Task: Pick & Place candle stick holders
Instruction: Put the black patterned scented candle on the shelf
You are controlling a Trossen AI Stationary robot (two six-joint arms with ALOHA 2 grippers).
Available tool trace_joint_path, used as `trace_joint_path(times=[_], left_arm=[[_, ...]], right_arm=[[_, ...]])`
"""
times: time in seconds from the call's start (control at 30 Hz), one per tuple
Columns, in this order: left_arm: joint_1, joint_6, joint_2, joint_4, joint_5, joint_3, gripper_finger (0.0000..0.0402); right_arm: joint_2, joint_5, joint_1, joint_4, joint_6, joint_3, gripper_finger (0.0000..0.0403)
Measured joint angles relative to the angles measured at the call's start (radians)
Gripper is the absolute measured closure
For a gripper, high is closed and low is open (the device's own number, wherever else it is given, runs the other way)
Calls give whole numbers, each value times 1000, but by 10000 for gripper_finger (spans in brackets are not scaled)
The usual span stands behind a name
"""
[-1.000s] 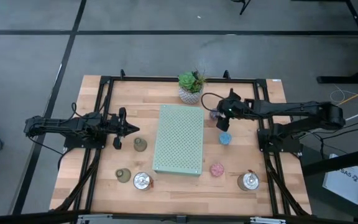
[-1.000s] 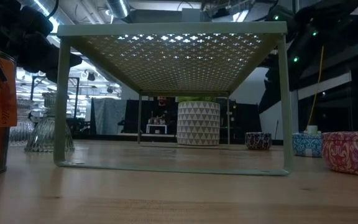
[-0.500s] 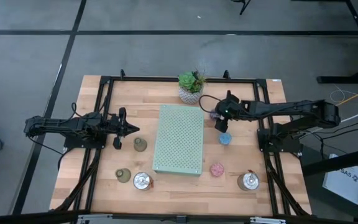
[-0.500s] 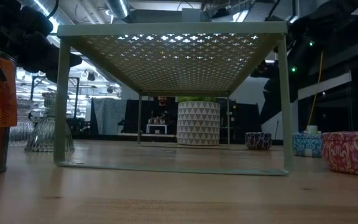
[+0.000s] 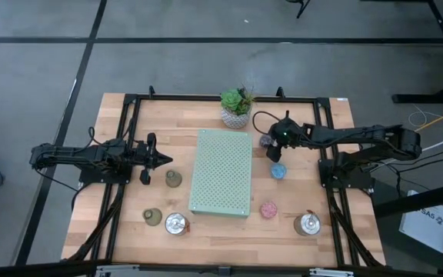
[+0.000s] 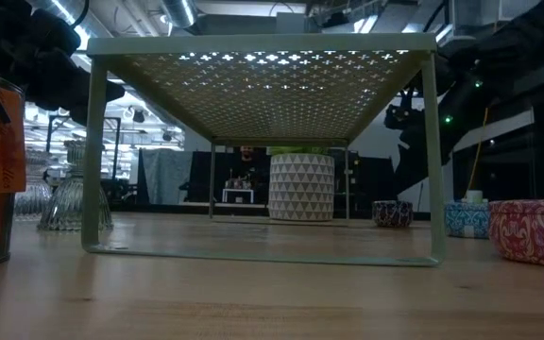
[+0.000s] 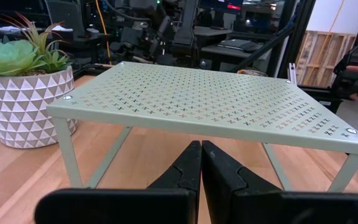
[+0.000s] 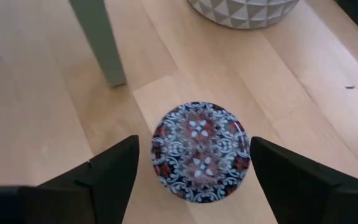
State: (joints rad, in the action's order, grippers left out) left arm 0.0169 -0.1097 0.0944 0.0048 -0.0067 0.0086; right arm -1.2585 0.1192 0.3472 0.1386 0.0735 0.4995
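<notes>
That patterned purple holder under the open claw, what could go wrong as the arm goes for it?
The right gripper is open over the purple holder; a finger landing on its rim could tip or push it. The shelf leg and white plant pot stand close by, so a drifting arm might bump them.

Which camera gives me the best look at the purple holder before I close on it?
The right wrist view: the purple holder sits centred between the open jaws. The high view shows it partly hidden under the right gripper; the low view shows only its side; the left wrist view misses it.
</notes>
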Motion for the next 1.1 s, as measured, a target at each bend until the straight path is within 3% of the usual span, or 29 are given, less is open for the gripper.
trace_joint_path(times=[0.27, 0.6, 0.93, 1.1], left_arm=[[0, 0, 0, 0, 0, 0, 395], [0, 0, 0, 0, 0, 0, 395], [0, 0, 0, 0, 0, 0, 395], [0, 0, 0, 0, 0, 0, 395]], right_arm=[[-36, -1, 16, -6, 28, 0, 82], [-90, 0, 27, -33, 47, 0, 13], [-148, 0, 27, -60, 42, 0, 12], [-152, 1, 25, -60, 42, 0, 41]])
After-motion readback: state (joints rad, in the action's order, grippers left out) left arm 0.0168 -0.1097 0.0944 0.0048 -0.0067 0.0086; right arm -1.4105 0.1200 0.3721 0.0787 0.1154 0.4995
